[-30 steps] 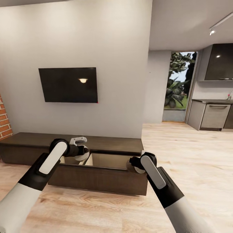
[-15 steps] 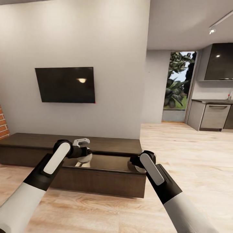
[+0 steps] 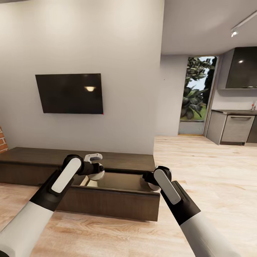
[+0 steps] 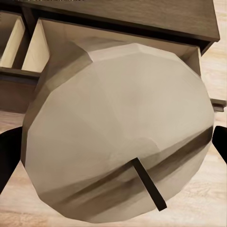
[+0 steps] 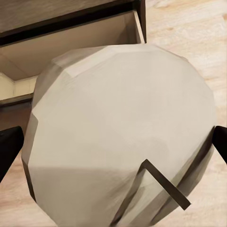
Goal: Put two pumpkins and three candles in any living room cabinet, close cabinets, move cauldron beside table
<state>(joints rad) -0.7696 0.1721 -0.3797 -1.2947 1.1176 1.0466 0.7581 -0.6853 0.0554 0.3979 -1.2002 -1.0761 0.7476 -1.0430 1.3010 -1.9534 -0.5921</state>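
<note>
The low dark-brown cabinet (image 3: 121,160) runs along the wall, and its right drawer (image 3: 117,181) is pulled out onto the floor side. My left gripper (image 3: 95,172) hangs over the drawer's left end, shut on a grey-beige candle (image 4: 113,137) with a dark wick. At the drawer's right end my right gripper (image 3: 147,180) is shut on a second candle (image 5: 123,132). In each wrist view the held candle hides most of the drawer (image 4: 118,33) behind it, with a dark fingertip (image 4: 7,158) at either side. The drawer's pale interior (image 5: 71,47) looks bare where it shows.
A black TV (image 3: 69,93) hangs on the wall above the cabinet. Brick wall (image 3: 3,140) stands at the far left. Wooden floor (image 3: 200,160) opens to the right toward kitchen units (image 3: 235,127) and a glazed doorway (image 3: 197,94).
The whole view has shifted a little, so the camera moved. My left gripper has come further right over the open drawer with its candle. The right gripper keeps its place at the drawer's right end.
</note>
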